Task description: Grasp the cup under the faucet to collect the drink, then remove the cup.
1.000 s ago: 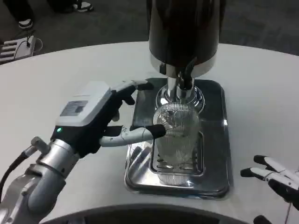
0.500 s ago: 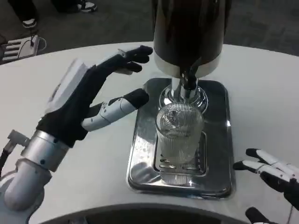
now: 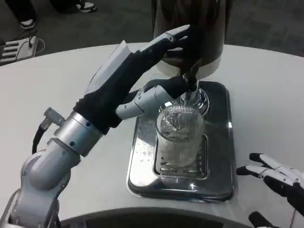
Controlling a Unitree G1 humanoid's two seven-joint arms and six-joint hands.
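At centre of the white tabletop (image 3: 57, 90), a steel drip tray (image 3: 142, 156) carries the cup (image 3: 179, 137), which stands upright on the tray's slotted grate, directly below the faucet (image 3: 191, 81) of the dark dispenser (image 3: 190, 28). Placement appears deliberate: the cup's mouth sits under the spout so that any flow lands inside and spillage falls to the tray.

The left hand (image 3: 142, 80) reaches in from eight o'clock toward one o'clock, held above the cup and level with the faucet. Its fingers are spread, the upper ones lying against the dispenser body, a lower one extending to the tap just over the cup's rim. It holds nothing and is not on the cup. Judged from this posture, the hand is addressing the tap lever to start the pour rather than grasping the cup; whether the lever is actually pressed cannot be determined.

The right hand (image 3: 278, 178) rests at four o'clock, near the tabletop edge, fingers apart, idle, well clear of the tray.

The cup is clear, vertically ribbed, tumbler-shaped. Liquid level inside cannot be read through the ribbing.
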